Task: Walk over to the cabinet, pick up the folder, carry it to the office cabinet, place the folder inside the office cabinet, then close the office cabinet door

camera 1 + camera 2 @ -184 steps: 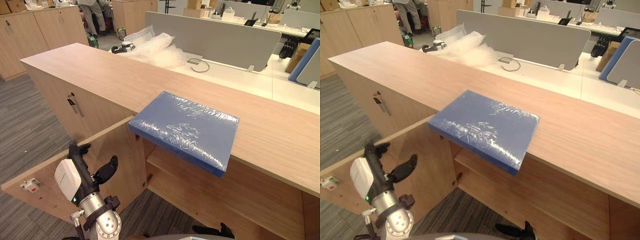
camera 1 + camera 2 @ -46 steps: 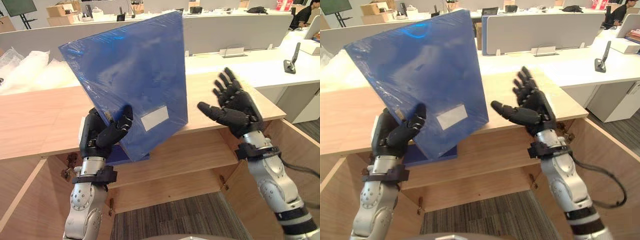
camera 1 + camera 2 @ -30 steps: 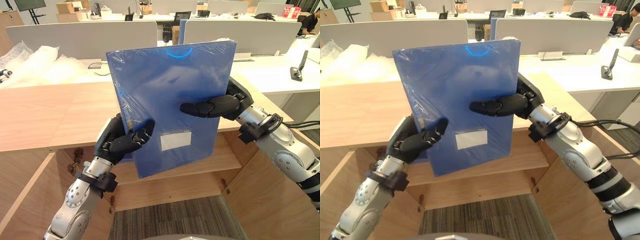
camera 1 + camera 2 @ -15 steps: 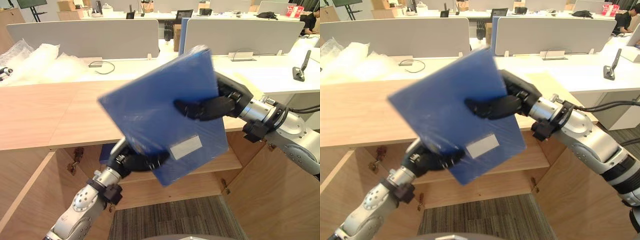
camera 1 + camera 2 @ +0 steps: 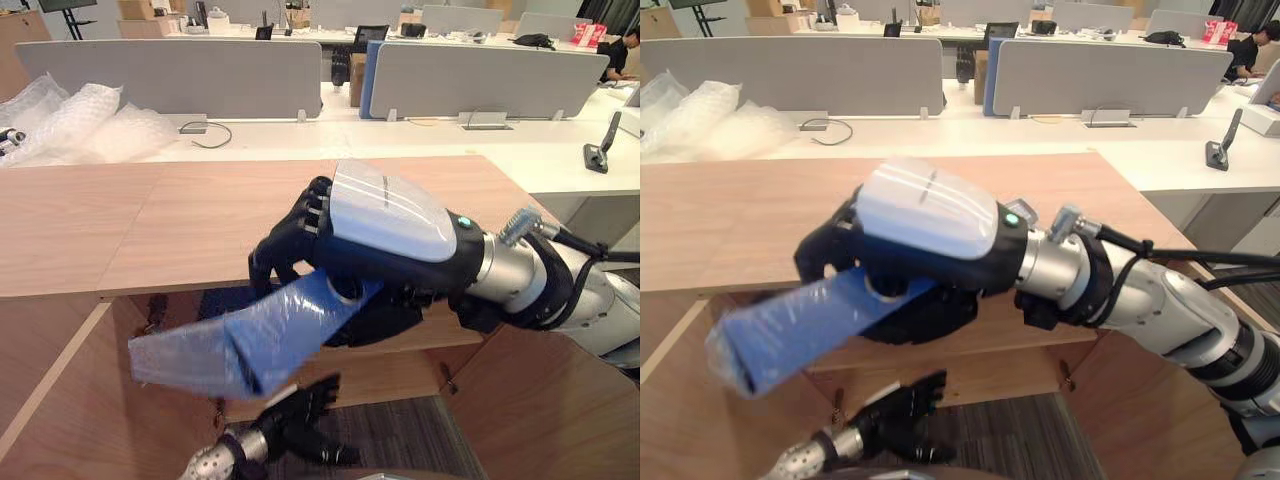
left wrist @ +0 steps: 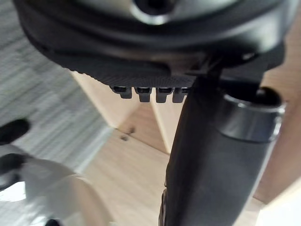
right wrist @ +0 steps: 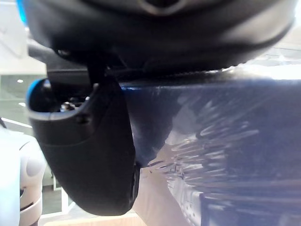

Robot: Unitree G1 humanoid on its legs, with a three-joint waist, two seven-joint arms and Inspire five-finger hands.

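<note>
My right hand [image 5: 385,240] is shut on the blue plastic-wrapped folder [image 5: 230,345], fingers curled over its top side. The folder lies nearly flat and edge-on, slanting down to the left in front of the wooden cabinet [image 5: 120,220]. In the right wrist view the folder's wrapped blue face [image 7: 225,155] sits right against the thumb [image 7: 89,155]. My left hand [image 5: 895,410] hangs low under the folder, open with spread fingers and apart from it. Behind the folder the cabinet stands open, its shelf [image 5: 1040,335] partly hidden.
The cabinet's open doors stand out at the left [image 5: 40,400] and the right [image 5: 540,400]. Bubble wrap [image 5: 70,120] and a cable [image 5: 205,130] lie on the white desk behind. Grey partitions [image 5: 180,75] rise beyond it. Striped carpet [image 5: 1040,440] lies below.
My left hand has let go of the folder and dropped low, opening. My right hand has tipped the folder from upright to nearly flat and swung it down to the left.
</note>
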